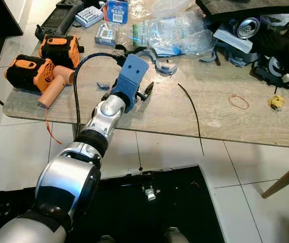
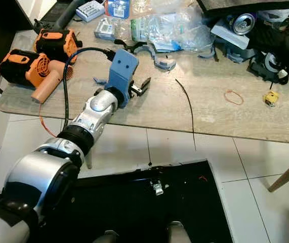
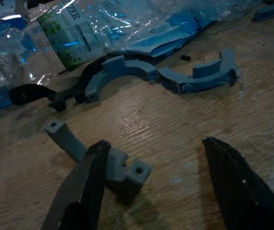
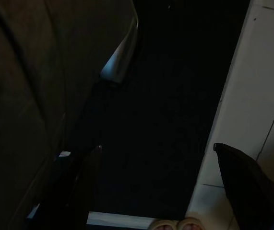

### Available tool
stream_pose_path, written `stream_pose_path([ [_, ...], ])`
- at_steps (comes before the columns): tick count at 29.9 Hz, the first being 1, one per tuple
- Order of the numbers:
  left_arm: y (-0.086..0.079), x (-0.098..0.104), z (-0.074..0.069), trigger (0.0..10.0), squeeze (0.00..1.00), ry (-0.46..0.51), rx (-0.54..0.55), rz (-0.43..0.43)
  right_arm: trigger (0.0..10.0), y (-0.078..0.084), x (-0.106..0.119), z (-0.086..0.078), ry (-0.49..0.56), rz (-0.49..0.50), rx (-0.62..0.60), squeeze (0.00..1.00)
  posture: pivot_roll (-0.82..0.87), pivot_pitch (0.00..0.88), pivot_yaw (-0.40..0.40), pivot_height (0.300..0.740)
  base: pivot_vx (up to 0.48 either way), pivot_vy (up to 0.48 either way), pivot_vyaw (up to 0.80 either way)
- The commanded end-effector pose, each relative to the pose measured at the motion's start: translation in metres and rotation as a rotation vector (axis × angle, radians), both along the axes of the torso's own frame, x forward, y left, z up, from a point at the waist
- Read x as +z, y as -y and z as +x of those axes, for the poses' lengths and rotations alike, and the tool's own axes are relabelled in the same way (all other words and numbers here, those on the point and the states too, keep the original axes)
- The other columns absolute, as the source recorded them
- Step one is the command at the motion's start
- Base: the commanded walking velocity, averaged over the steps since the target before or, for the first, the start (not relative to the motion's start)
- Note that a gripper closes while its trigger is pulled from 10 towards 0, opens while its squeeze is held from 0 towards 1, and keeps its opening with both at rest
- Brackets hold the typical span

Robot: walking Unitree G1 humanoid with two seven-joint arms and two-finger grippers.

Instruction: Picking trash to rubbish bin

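Currently the left gripper (image 3: 156, 177) hovers wide open and empty near the table's (image 1: 184, 111) front edge, a small grey-blue bracket (image 3: 98, 155) lying crosswise against one finger (image 3: 81, 191), off-centre of the gap.
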State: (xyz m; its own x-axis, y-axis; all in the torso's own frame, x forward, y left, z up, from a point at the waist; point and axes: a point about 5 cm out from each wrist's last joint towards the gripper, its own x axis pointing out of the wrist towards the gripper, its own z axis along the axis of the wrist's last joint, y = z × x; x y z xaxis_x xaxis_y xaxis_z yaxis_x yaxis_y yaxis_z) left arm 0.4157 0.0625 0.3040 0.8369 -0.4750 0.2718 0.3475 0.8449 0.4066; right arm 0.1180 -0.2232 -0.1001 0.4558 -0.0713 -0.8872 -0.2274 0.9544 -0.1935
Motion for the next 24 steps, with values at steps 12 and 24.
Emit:
stream_pose_path([
  [12,-0.008,-0.024,0.002,0.0,0.0,-0.073,0.037,0.038,10.0,-0.032,-0.024,-0.089,-0.326,0.069,0.096,0.0,-0.33,0.599,0.077,0.74,0.0,0.0,0.0],
  [24,-0.017,-0.021,0.002,0.0,0.0,-0.1,-0.021,-0.104,10.0,-0.034,-0.023,-0.077,-0.302,0.066,0.099,0.0,-0.3,0.541,0.088,0.74,0.0,0.0,0.0],
])
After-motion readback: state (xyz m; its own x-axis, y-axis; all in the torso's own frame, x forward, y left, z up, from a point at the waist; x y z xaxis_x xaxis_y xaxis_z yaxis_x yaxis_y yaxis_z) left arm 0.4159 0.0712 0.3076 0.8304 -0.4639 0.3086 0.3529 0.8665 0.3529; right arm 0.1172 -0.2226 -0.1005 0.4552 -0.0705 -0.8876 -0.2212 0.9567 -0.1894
